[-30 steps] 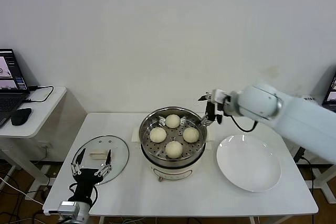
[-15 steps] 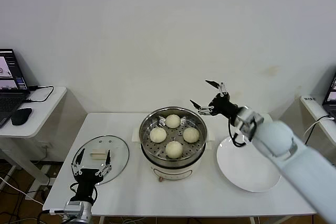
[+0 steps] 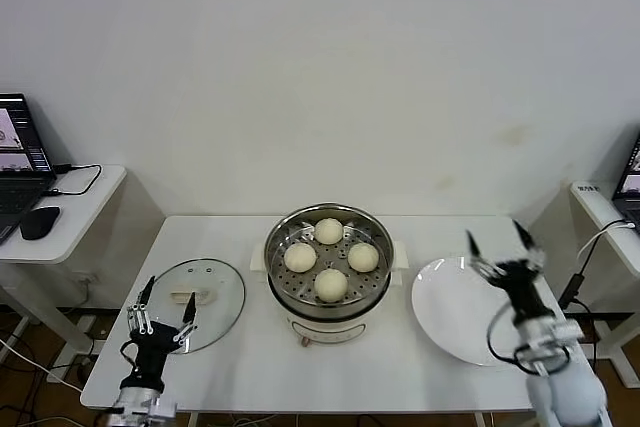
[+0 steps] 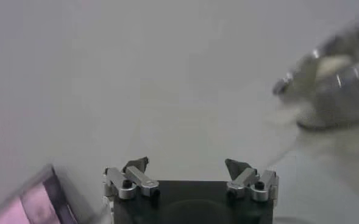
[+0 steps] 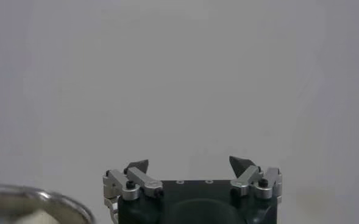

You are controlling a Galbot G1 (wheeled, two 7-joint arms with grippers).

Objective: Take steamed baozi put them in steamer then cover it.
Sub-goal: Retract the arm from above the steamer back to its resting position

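Observation:
Several cream-white baozi [image 3: 331,256] lie on the perforated tray inside the shiny steel steamer [image 3: 276,272] at the table's middle. The steamer has no cover on it. The round glass lid [image 3: 223,305] with its cream handle [image 3: 191,297] lies flat on the table to the left. My left gripper [image 3: 160,309] is open and empty, held about level over the lid's near edge. My right gripper [image 3: 501,248] is open and empty, held about level above the white plate [image 3: 455,322] at the right. The steamer's rim shows blurred in the left wrist view [image 4: 331,85] and in the right wrist view [image 5: 39,204].
A side table with a laptop [image 3: 18,162] and a black mouse [image 3: 40,221] stands at far left. A white wall rises behind the table. Another stand [image 3: 605,209] is at far right.
My right arm has pulled back from beside the steamer's far rim to the right and toward me, ending above the plate. My left gripper has shifted slightly left and lower by the lid.

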